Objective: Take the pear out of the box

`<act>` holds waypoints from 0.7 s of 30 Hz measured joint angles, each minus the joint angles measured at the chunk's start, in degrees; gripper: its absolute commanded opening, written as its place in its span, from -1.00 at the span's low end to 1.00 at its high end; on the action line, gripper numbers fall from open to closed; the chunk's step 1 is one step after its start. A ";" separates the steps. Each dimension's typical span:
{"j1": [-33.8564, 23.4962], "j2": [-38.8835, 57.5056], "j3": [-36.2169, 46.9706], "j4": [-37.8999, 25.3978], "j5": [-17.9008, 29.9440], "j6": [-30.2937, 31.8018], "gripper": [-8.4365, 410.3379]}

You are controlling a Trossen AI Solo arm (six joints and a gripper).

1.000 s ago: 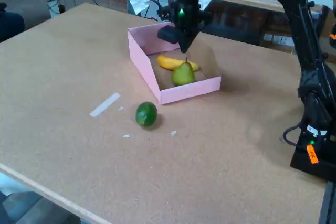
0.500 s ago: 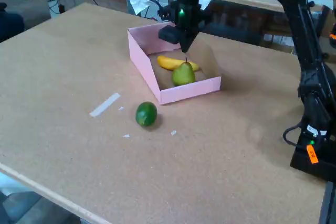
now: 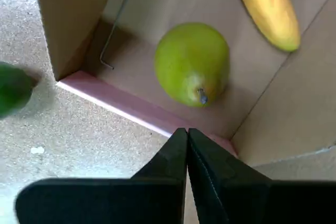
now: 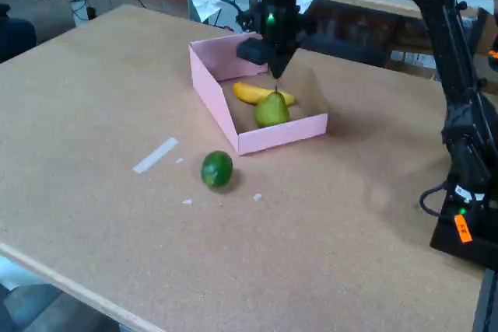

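Pink cardboard formed the low walls of the box (image 4: 268, 139), which sat on the brown fibreboard table (image 4: 117, 75) in the fixed view, its inside bottom brown. The pear (image 4: 271, 110) stood upright inside it, near the front wall, stem up. Just behind the pear lay a yellow banana (image 4: 250, 92), also within the box. In the wrist view the pear (image 3: 192, 62) showed from above, yellow-green with a short dark stem, resting on the brown floor of the box (image 3: 131, 106) close to the pink rim, and the banana (image 3: 268, 6) ran toward the upper right, apart from the pear. A thin bent wire (image 3: 111, 35) lay on the box floor to the left of the pear.

The gripper (image 4: 275, 72) hung directly above the pear in the fixed view, its tip just over the stem; whether it touched the stem could not be told. In the wrist view the gripper (image 3: 187, 135) showed its 2 black fingers pressed together to a single point, jaws closed on nothing.

A dark green lime (image 4: 217, 169) rested on the table outside the box, in front of its front wall. A strip of pale tape (image 4: 156, 155) lay on the table to the left of the lime in the fixed view.
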 measured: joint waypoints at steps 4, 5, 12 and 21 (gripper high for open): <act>-0.02 0.00 0.00 -1.22 -0.04 2.40 -0.93; -0.02 0.00 0.00 -1.36 -0.15 2.69 -0.91; -0.07 -0.02 0.00 -1.18 -0.76 2.34 -0.68; -0.04 -0.02 0.00 -0.02 -0.76 -0.09 -0.40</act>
